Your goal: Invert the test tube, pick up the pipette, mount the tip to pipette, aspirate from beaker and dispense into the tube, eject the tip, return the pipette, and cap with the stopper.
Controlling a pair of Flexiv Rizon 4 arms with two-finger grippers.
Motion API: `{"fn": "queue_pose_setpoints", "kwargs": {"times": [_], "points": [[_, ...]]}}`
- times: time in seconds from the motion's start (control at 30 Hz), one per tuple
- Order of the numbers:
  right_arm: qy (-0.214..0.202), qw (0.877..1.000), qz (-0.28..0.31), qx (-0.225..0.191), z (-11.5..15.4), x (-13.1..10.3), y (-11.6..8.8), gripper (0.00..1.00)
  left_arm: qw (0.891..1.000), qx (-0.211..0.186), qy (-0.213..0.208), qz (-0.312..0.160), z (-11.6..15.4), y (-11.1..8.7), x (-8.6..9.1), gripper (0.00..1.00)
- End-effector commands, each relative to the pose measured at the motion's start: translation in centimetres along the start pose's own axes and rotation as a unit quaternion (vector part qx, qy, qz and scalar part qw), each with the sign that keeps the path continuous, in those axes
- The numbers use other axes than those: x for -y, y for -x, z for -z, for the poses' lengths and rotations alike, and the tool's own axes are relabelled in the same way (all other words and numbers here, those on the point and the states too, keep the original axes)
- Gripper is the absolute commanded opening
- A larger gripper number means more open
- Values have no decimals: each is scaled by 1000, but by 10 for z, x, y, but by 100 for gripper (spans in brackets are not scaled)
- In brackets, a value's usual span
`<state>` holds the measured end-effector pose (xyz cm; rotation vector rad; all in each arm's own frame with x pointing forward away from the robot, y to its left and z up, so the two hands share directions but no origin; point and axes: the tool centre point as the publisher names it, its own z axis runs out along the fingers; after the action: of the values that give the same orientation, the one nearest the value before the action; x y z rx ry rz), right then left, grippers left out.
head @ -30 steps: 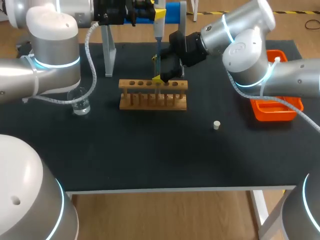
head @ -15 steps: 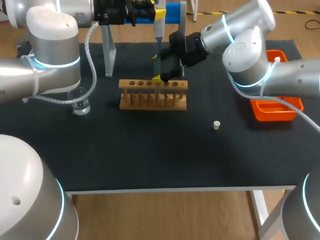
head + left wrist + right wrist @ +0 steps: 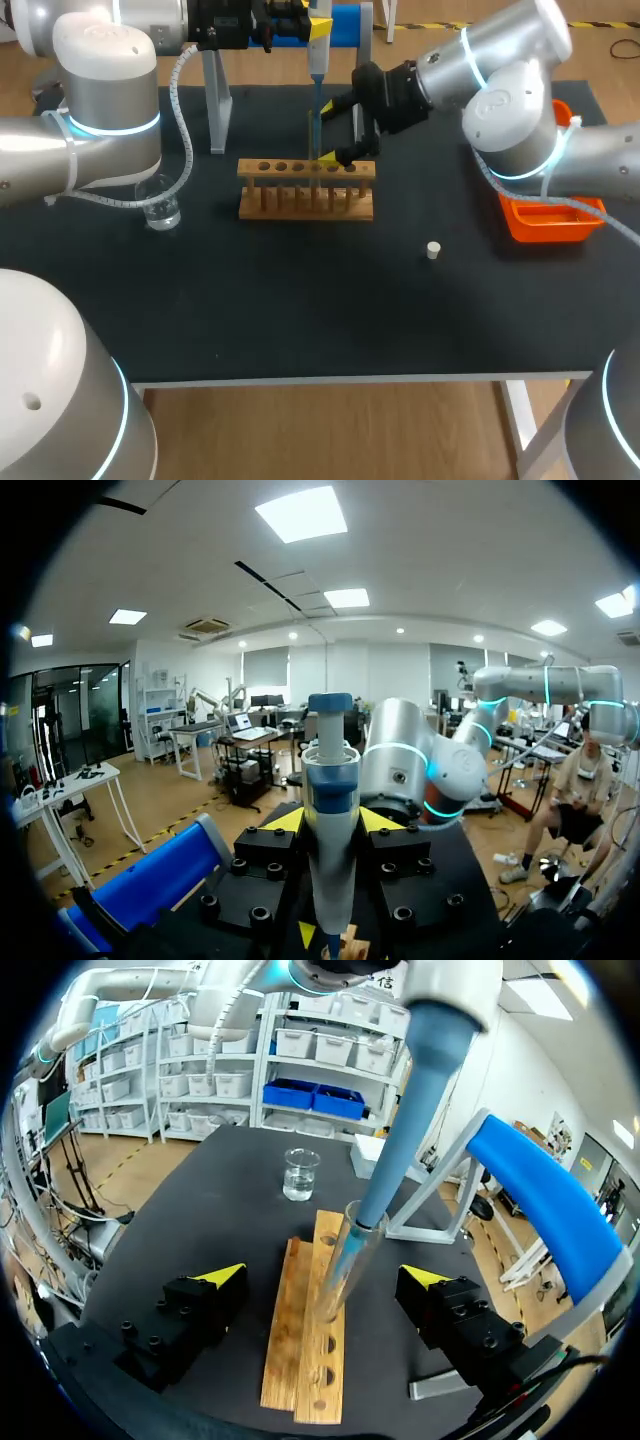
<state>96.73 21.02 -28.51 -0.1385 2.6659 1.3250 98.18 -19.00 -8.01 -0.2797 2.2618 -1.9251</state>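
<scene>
Right now, with the left end effector [image 3: 332,825] pinching the pipette [image 3: 420,1090], tip inside the test tube [image 3: 340,1270] in the wooden rack [image 3: 298,1370] toward the counter's far edge, and the right end effector [image 3: 325,1276] spread either side without touching, sideways drift could crack the glass.

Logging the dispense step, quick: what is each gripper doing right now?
Left gripper: shut on the pipette.
Right gripper: open, fingers either side of the test tube, not touching it.

The right fingers [image 3: 205,1295] shifted slightly, still open.
</scene>
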Motion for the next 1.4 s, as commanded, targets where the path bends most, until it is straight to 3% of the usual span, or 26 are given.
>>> {"fn": "queue_pose_setpoints", "kwargs": {"times": [0.03,0.33,0.53,1.0,1.4], "points": [[7,1000,-5,15,42,1,-11,100,1000,0,1,0,0,1,1,0],[22,998,-3,56,108,4,-15,100,1000,0,1,0,0,1,1,0],[72,996,-4,61,140,-9,-13,100,1000,0,1,0,0,1,1,0],[184,980,-21,68,195,-70,9,100,1000,0,1,0,0,1,1,0],[207,977,-26,49,199,-133,36,100,1000,0,1,0,0,1,1,0]]}}
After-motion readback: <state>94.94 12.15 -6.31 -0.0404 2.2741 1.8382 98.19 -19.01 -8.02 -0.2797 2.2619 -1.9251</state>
